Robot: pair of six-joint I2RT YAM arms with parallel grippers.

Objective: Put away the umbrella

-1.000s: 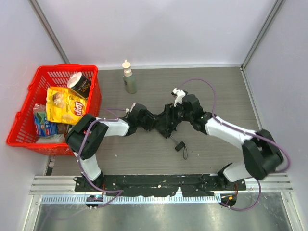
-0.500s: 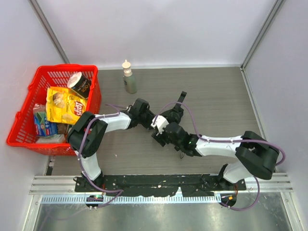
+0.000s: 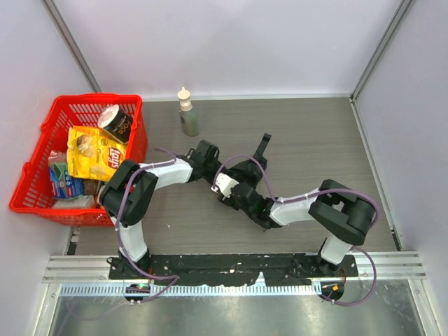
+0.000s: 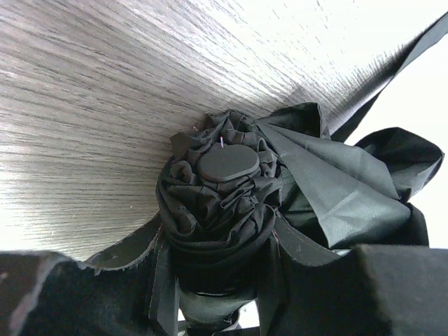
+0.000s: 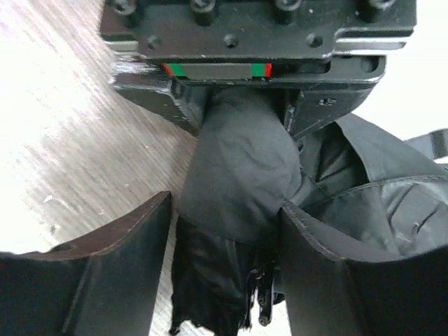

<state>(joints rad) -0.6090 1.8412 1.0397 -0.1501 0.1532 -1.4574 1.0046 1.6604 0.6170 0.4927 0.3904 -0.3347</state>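
The right hand (image 3: pixel 225 189) has swung from the umbrella's (image 3: pixel 246 170) 2 o'clock to 7 o'clock (jaws now straddling its fabric).

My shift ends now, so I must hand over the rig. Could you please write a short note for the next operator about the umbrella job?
Grippers: the left gripper is shut on the umbrella, just behind its capped end. The right gripper is open, one finger on each side of the bunched fabric, not clamping.
Position: the umbrella is at the middle of the table, between both grippers.
Done: the canopy is collapsed and gathered at one end.
Left: loose folds flare out and a strap hangs free. Probably gather the folds, fasten them, then stow it. Where to stow it is not clear.
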